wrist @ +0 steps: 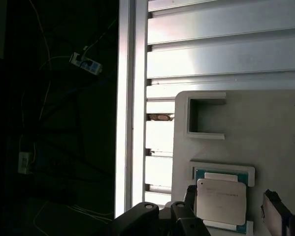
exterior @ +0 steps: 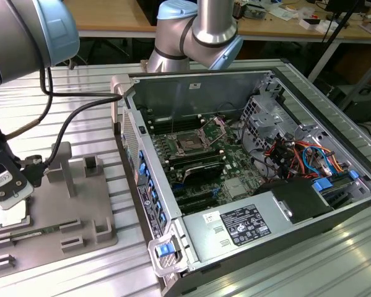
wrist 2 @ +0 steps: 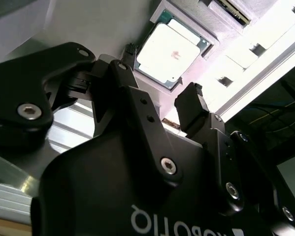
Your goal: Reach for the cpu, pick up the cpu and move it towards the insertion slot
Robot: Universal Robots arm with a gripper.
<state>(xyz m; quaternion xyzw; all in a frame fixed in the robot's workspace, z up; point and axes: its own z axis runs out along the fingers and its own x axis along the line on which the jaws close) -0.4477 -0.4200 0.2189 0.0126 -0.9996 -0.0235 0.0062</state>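
The cpu (exterior: 12,215), a flat square chip with a shiny pale top, lies in a recess of the grey fixture plate (exterior: 55,210) at the exterior view's left. My gripper (exterior: 10,201) hangs right over it, open. In both wrist views the black fingertips (wrist: 188,194) stand on either side of the cpu (wrist: 221,201), with small gaps to its edges. The second wrist view looks past the gripper (wrist 2: 162,73) to the cpu (wrist 2: 171,51) beyond the fingers (wrist 2: 191,98). The insertion slot (exterior: 190,143) sits in the green motherboard inside the open case, its metal latch raised.
The case's side wall (exterior: 145,185) stands between the fixture plate and the motherboard. Memory slots, a power supply (exterior: 247,226), a drive cage (exterior: 269,114) and coloured cables (exterior: 303,154) crowd the case. Raised blocks (exterior: 92,167) stand on the plate. The slatted table's edge (wrist: 125,108) runs beside the plate.
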